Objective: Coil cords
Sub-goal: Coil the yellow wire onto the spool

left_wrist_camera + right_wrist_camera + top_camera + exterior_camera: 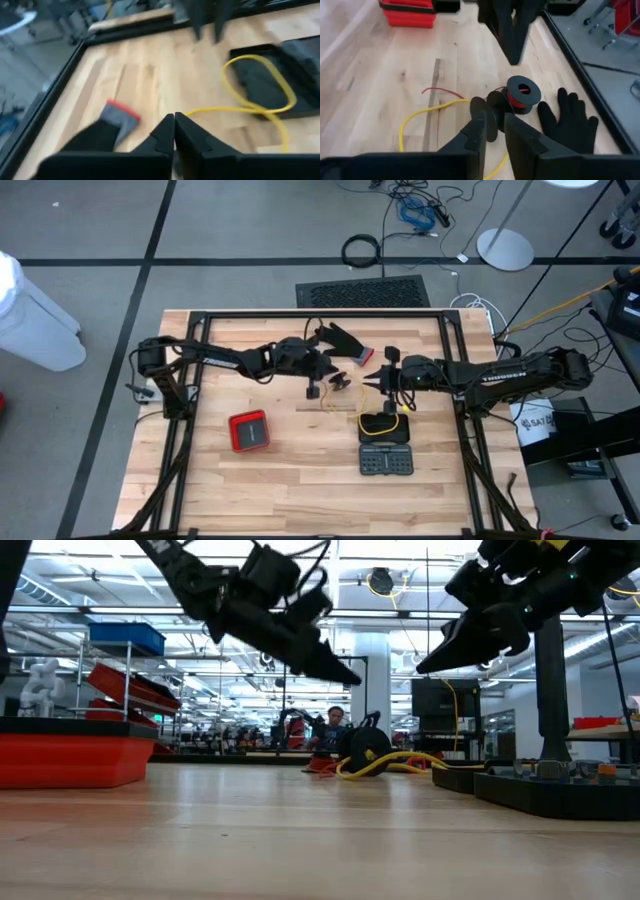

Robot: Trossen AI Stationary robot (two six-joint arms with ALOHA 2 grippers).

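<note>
The right wrist view alone resolves two black spools (522, 92) of cord at tabletop (300, 480) centre, beside one glove (570, 120). Left gripper (174, 131): fingers pressed together. Right gripper (495, 131): fingers slightly spread, pinching nothing.

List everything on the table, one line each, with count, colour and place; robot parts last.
Spools: two seen, black, one wound with red wire, mid-table between the grippers.
Yellow cord: one, yellow, looping from the spools toward the black tray.
Red wire: one loose strand, red, beside the yellow cord.
Glove: one, black with red cuff, far side of the table by the spools.
Red box: one, red, near-left of centre.
Black tray: one, black, right of centre.
Bit case: one, dark, just nearer than the tray.
Left gripper: shut, above mid-table.
Right gripper: slightly apart, to the right of the spools.
</note>
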